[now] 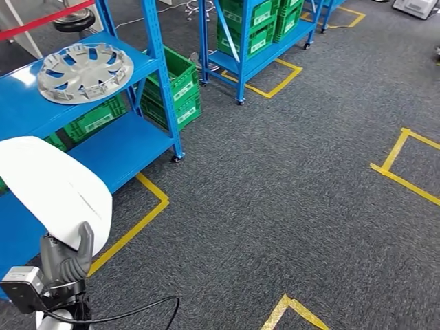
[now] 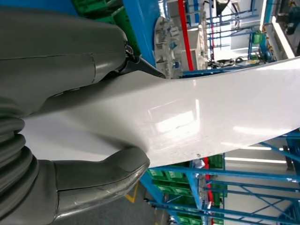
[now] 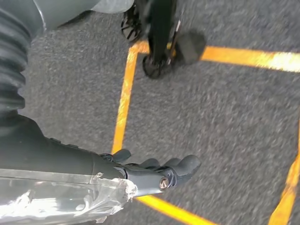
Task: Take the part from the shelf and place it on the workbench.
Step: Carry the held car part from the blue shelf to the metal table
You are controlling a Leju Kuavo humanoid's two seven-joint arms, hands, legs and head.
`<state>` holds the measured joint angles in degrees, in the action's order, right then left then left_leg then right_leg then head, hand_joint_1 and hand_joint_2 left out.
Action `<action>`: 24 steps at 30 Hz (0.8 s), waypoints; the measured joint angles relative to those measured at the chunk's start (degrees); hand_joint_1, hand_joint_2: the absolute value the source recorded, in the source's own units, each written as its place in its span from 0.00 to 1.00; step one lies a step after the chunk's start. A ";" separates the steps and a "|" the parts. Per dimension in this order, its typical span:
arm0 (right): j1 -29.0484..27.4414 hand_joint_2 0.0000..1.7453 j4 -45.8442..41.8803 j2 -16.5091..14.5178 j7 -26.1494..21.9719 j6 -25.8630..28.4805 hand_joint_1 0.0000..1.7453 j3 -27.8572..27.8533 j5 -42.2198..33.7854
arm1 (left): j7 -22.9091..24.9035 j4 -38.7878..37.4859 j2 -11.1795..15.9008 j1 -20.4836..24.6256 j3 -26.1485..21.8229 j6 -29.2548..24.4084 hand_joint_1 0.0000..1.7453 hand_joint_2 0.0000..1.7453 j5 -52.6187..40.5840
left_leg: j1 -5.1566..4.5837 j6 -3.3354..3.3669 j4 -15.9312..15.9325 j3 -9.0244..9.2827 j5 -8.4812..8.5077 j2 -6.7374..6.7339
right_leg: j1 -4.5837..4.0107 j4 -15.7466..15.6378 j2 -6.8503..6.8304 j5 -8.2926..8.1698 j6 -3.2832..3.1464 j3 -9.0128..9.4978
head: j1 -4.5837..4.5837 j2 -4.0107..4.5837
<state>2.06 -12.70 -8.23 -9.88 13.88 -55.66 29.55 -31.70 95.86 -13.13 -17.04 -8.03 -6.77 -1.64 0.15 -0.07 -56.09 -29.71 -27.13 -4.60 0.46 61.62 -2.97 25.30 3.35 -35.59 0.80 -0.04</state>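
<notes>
My left hand [image 1: 66, 256] grips a long white glossy part [image 1: 51, 185] at the lower left of the head view, its thumb pressed on the part's near edge. The left wrist view shows the same white part [image 2: 198, 117] held between the thick grey thumb [image 2: 102, 180] and the fingers [image 2: 88, 56]. The part hangs in front of the blue shelf [image 1: 119, 144]. My right hand [image 3: 148, 171] hangs over the carpet with its fingers stretched out and nothing in it.
A silver hubcap [image 1: 84, 71] lies on the blue shelf's upper board. Green crates [image 1: 174, 86] stand behind the shelf, and more fill a second blue rack [image 1: 249, 34] farther back. Yellow tape squares [image 1: 402, 161] mark the grey carpet, which stretches wide to the right.
</notes>
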 joint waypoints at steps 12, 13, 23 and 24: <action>0.00 1.00 -0.02 0.08 -5.94 -0.67 0.00 1.50 3.23 | -2.71 1.75 -3.52 0.09 -3.83 1.31 1.00 1.00 -1.79 | 0.21 -2.01 -16.36 -7.55 -7.20 4.37 | 0.16 -3.76 6.07 -1.64 -2.91 1.04 | -0.56 0.00; -0.07 1.00 -0.02 0.06 -5.93 -0.59 0.00 1.50 3.23 | -2.77 1.73 -3.62 0.09 -3.92 1.22 1.00 1.00 -1.79 | 0.35 -2.05 -13.71 -6.43 -5.15 4.65 | 0.26 -3.74 6.95 -1.73 -2.74 1.03 | -0.56 0.00; -0.37 1.00 0.03 -0.11 -4.93 0.82 0.00 1.51 4.10 | -2.96 2.21 -4.71 -0.97 -4.96 2.69 1.00 1.00 -1.67 | 0.95 0.09 -0.97 -1.16 0.09 6.28 | 0.46 3.32 5.55 1.30 0.12 -4.13 | -0.16 0.00; -0.24 1.00 0.05 -0.16 -4.86 0.95 0.00 1.52 4.46 | -3.10 2.32 -4.78 -1.47 -5.21 3.52 1.00 1.00 -1.91 | 0.77 0.28 -0.97 -1.15 0.05 5.38 | 0.41 7.29 4.28 3.30 0.15 -5.94 | -0.07 0.00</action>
<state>1.83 -12.65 -8.39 -14.74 14.83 -54.13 34.01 -34.80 98.18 -17.91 -18.51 -13.24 -3.25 -3.55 0.92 0.20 -57.06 -30.86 -27.08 0.78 0.87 68.91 1.32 28.60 3.50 -41.53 0.74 -0.04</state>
